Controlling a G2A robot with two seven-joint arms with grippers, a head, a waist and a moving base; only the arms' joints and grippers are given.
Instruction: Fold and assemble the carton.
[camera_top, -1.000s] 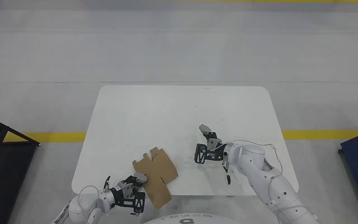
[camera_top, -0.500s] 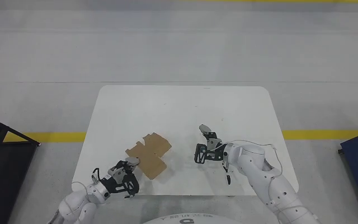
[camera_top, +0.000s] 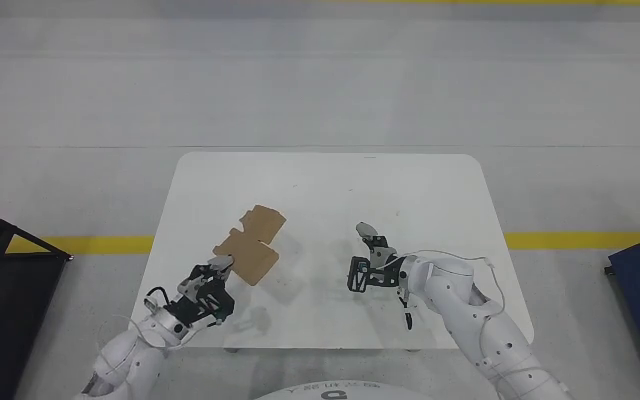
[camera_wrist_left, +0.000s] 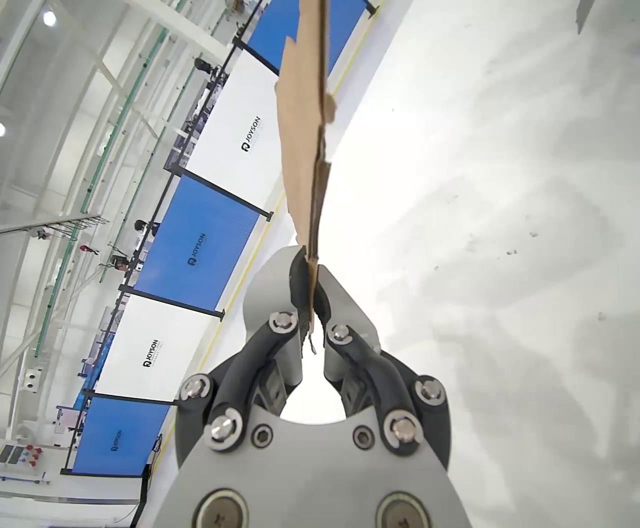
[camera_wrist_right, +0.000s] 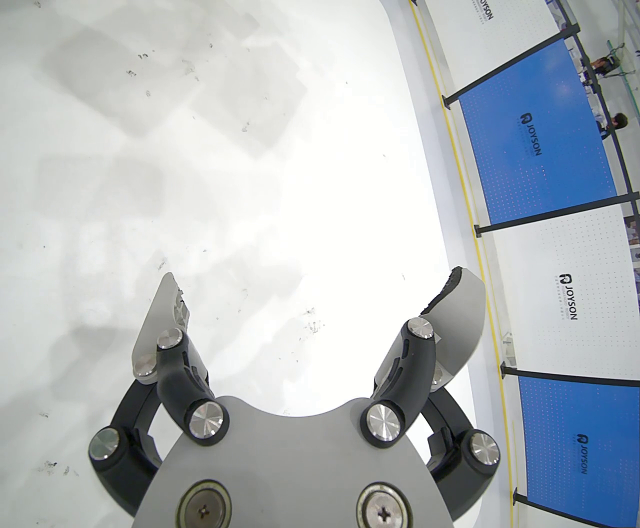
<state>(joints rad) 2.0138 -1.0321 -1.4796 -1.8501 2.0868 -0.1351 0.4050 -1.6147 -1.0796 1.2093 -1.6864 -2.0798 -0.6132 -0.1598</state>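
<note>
Top view: flat carton (camera_top: 250, 243) is pinched at its edge by L gripper (camera_top: 222, 265), over table (camera_top: 420, 190); R gripper (camera_top: 360, 256) is spread wide.

The top view looks down from overhead onto the whole counter (camera_top: 330, 190) and the floor (camera_top: 320, 80) beyond. The left wrist view sits close behind the left gripper (camera_wrist_left: 307, 267), facing along the counter toward panels (camera_wrist_left: 200, 240); it shares the carton (camera_top: 250, 245) with the top view. The right wrist view, close behind the right gripper (camera_wrist_right: 316, 282), faces counter and panels.
</note>
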